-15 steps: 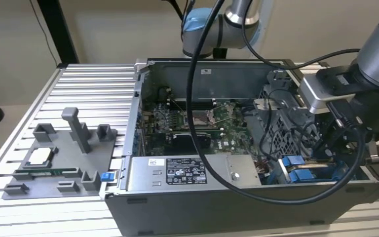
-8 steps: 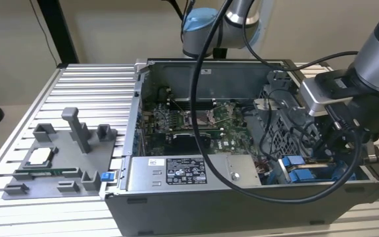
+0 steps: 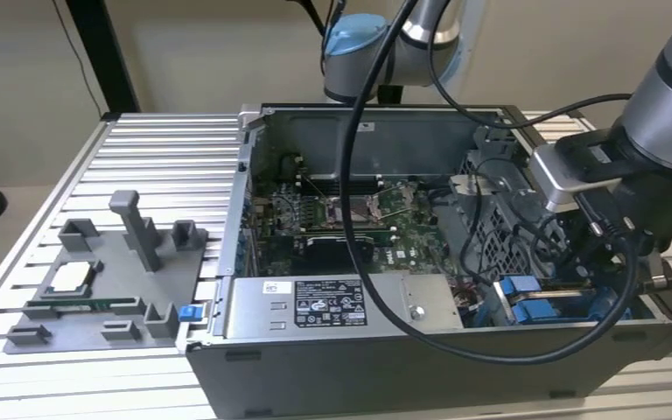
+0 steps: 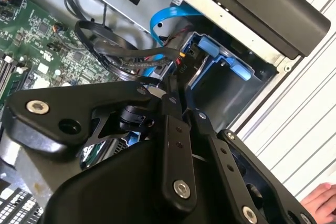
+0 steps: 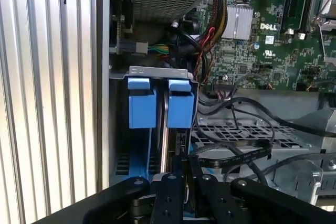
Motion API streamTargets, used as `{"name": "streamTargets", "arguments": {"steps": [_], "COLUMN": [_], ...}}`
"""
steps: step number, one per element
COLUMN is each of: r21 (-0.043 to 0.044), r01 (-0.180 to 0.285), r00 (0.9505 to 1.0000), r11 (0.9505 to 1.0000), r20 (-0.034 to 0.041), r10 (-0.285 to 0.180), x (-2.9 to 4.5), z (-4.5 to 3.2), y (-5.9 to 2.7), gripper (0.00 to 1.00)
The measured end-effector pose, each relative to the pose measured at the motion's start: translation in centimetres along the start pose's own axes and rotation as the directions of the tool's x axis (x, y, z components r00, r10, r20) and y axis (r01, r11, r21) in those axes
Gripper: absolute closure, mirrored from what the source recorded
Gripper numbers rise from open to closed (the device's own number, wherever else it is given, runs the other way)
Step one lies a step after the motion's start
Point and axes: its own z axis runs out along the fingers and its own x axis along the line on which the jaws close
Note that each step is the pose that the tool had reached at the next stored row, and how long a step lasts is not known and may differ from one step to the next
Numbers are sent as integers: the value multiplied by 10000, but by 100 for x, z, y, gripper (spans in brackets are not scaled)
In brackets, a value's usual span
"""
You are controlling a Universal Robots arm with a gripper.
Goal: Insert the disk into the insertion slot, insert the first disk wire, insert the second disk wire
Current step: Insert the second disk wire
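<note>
I'm watching my gripper (image 5: 185, 169) pinching shut on a black plug at the disk (image 5: 181, 109) sitting in the insertion slot (image 5: 157, 73), 5 o'clock in the case (image 3: 430, 367).

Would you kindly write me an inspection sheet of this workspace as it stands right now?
Surface: ribbed metal table carrying an open computer case.
Job's things: disk seated upright in the insertion slot, its blue frame tabs showing at the cage mouth.
Clutter: grey fixture tray at the exterior view's left, grey power-supply box inside the case.
Grippers: gripper down at the disk's edge, fingers close together; whether it grips anything cannot be told.
Cables: black cables looped beside the cage; a blue flat cable.
Surroundings: a person's hand by the table edge.
</note>
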Motion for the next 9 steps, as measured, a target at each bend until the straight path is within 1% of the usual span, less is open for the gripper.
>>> {"name": "streamTargets", "arguments": {"steps": [9], "r21": [7], "r01": [-16], "r00": [10000], "r11": [10000], "r20": [-1], "r10": [16], "x": [0], "z": [17], "y": [6], "gripper": [100]}}
